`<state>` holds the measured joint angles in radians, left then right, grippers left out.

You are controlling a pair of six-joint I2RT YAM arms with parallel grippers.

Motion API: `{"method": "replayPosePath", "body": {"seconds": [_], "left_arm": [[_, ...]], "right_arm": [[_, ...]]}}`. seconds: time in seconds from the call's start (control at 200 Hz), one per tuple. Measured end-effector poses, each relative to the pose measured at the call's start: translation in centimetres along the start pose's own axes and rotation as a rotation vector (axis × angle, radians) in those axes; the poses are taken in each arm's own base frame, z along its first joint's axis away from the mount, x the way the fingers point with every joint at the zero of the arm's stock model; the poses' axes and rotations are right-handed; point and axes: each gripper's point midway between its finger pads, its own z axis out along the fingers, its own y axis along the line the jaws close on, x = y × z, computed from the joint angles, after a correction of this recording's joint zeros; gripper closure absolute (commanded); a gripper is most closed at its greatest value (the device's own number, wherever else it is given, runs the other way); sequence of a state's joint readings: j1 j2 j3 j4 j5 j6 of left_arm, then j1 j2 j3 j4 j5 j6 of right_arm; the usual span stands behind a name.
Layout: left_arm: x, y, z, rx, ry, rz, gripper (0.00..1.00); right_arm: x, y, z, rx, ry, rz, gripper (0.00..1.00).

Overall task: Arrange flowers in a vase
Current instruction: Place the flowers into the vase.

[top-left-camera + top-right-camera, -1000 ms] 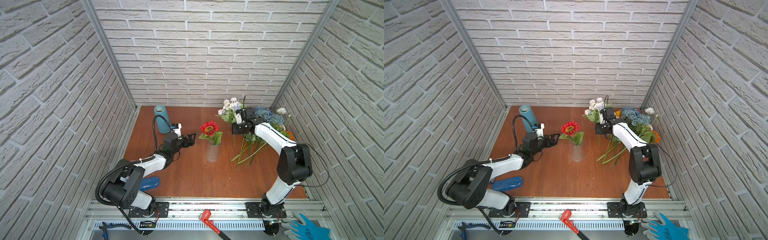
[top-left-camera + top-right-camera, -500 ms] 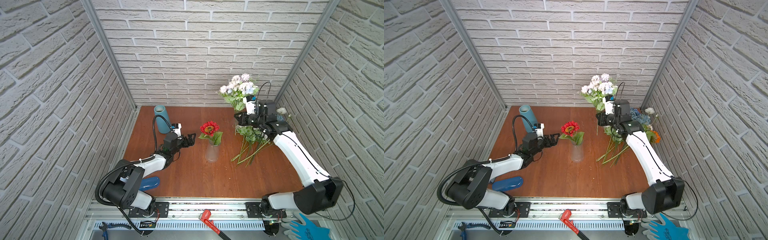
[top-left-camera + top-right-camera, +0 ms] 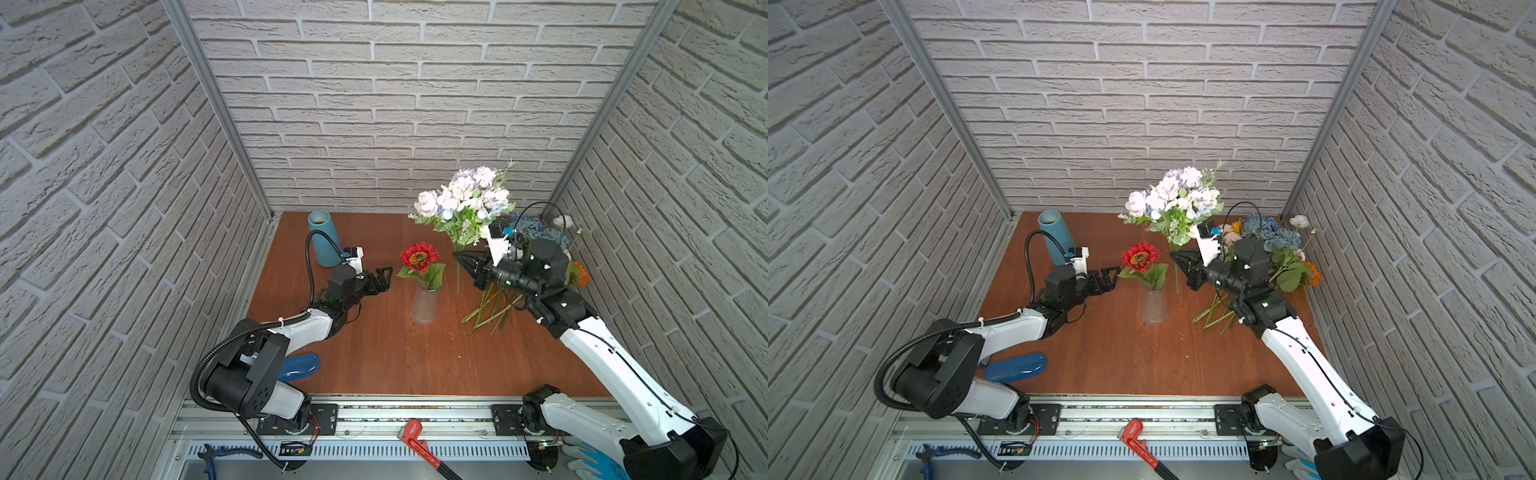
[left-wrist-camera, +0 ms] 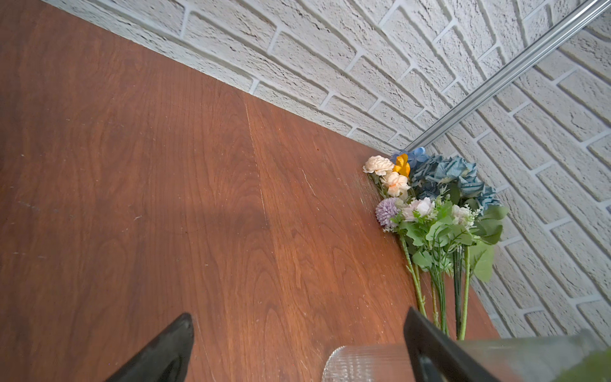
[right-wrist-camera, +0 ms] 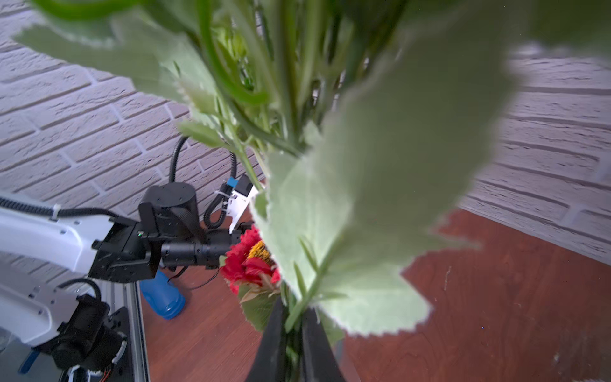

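A clear ribbed glass vase (image 3: 424, 305) (image 3: 1154, 305) stands mid-table with a red flower (image 3: 419, 256) (image 3: 1140, 256) in it. My right gripper (image 3: 459, 258) (image 3: 1175, 257) is shut on the stems of a bunch of white, lilac and pale blue flowers (image 3: 465, 199) (image 3: 1177, 199), held upright in the air just right of the vase. In the right wrist view the gripper (image 5: 292, 322) pinches green stems, and leaves hide much of the scene. My left gripper (image 3: 384, 276) (image 3: 1113, 274) (image 4: 297, 327) stands open to the left of the vase (image 4: 363, 363), holding nothing.
More flowers lie in a pile (image 3: 536, 241) (image 3: 1271, 241) (image 4: 429, 211) at the back right corner, stems pointing forward. A teal cylinder (image 3: 324, 239) stands at the back left. A blue object (image 3: 299, 365) lies front left. Brick walls close three sides.
My right arm has lifted the pale bunch off the pile, raised it high, then brought it forward and toward the vase. The left arm has not moved.
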<state>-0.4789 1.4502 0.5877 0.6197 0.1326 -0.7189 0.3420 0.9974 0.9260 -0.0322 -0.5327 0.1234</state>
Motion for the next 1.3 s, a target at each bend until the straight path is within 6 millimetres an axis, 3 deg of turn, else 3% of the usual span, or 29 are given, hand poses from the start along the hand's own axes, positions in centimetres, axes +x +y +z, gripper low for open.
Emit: {"method": "replayPosePath", "body": {"seconds": [0.225, 0.445, 0.65, 0.83, 1.12, 1.3], "left_arm": [[0.3, -0.9, 0.2, 0.015, 0.016, 0.009, 0.02], [-0.2, -1.8, 0.3, 0.029, 0.013, 0.017, 0.02], [-0.2, -2.1, 0.4, 0.033, 0.017, 0.022, 0.02], [0.0, -2.3, 0.4, 0.037, 0.020, 0.023, 0.02], [0.0, -2.3, 0.4, 0.038, 0.020, 0.024, 0.02], [0.0, -2.4, 0.4, 0.040, 0.021, 0.025, 0.02]], "right_arm": [[2.0, 3.0, 1.2, -0.138, -0.087, -0.143, 0.94], [2.7, 4.0, 2.9, -0.195, -0.147, -0.232, 0.94], [1.9, 3.9, 4.1, -0.192, -0.210, -0.318, 0.94], [2.5, 3.7, 5.0, -0.189, -0.219, -0.389, 0.94], [6.6, 2.5, 5.8, -0.162, -0.185, -0.416, 0.94], [8.0, 2.0, 5.7, -0.139, -0.165, -0.411, 0.92]]}}
